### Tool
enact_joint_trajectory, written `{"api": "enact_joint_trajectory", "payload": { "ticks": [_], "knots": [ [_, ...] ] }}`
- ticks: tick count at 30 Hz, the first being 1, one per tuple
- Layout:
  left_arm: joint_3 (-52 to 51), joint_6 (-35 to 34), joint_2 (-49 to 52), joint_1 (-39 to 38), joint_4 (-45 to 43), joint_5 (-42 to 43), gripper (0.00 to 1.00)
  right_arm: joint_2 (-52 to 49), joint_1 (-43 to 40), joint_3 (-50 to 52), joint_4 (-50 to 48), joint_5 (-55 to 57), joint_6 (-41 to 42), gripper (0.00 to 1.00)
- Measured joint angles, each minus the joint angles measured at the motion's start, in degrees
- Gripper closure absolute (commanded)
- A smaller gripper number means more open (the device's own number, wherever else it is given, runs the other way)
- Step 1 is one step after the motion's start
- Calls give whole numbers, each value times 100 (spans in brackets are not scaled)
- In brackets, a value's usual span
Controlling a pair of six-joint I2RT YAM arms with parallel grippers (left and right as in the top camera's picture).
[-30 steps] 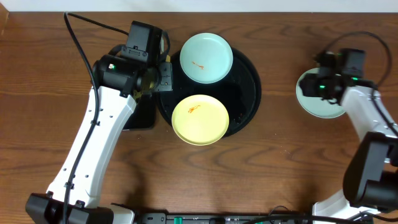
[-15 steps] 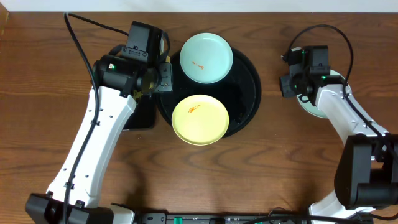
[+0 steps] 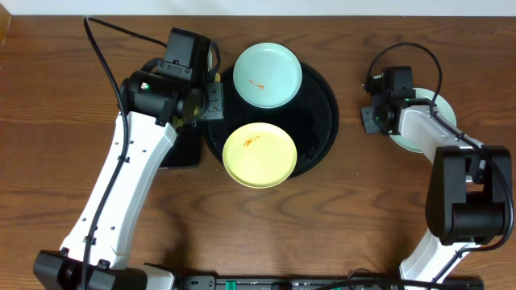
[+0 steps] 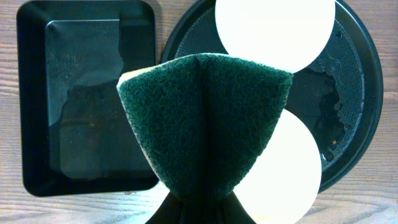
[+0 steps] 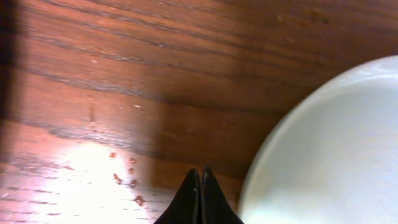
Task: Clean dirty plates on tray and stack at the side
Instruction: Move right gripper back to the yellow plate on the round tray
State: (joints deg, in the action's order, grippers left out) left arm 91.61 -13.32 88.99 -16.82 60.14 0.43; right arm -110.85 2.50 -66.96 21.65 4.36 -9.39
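Note:
The round black tray (image 3: 320,103) holds a mint-blue plate (image 3: 267,75) at the back and a yellow plate (image 3: 260,155) at the front, each with an orange smear. A second mint-blue plate (image 3: 427,133) lies on the table at the right, partly under my right arm. My left gripper (image 3: 211,98) hangs at the tray's left rim, shut on a folded green sponge (image 4: 205,118). My right gripper (image 3: 372,119) is shut and empty, over bare wood between the tray and the right plate (image 5: 329,149). Both tray plates look washed-out white in the left wrist view.
A rectangular black tray (image 4: 87,99) lies left of the round tray (image 4: 351,81), mostly under my left arm in the overhead view. Small reddish drops (image 5: 124,177) dot the wood left of my right gripper (image 5: 200,177).
My right arm has swung left, from above the right mint-blue plate to the wood just left of it. My left arm and the plates on the tray have not moved.

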Motion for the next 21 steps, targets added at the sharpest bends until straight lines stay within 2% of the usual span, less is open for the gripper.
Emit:
{"api": "enact_joint_trajectory", "payload": {
  "ticks": [12,17,19,21],
  "knots": [
    [0,0,0,0,0,-4,93,2,0,0,13,348,160,96],
    [0,-2,0,15,-4,-127,92,85,37,-55,232,-116,216,81],
    [0,-55,0,59,-7,-219,92,229,125,-186,433,-647,236,63],
    [0,-146,0,133,-2,-269,93,374,236,-400,636,-1180,341,63]
  ]
}}
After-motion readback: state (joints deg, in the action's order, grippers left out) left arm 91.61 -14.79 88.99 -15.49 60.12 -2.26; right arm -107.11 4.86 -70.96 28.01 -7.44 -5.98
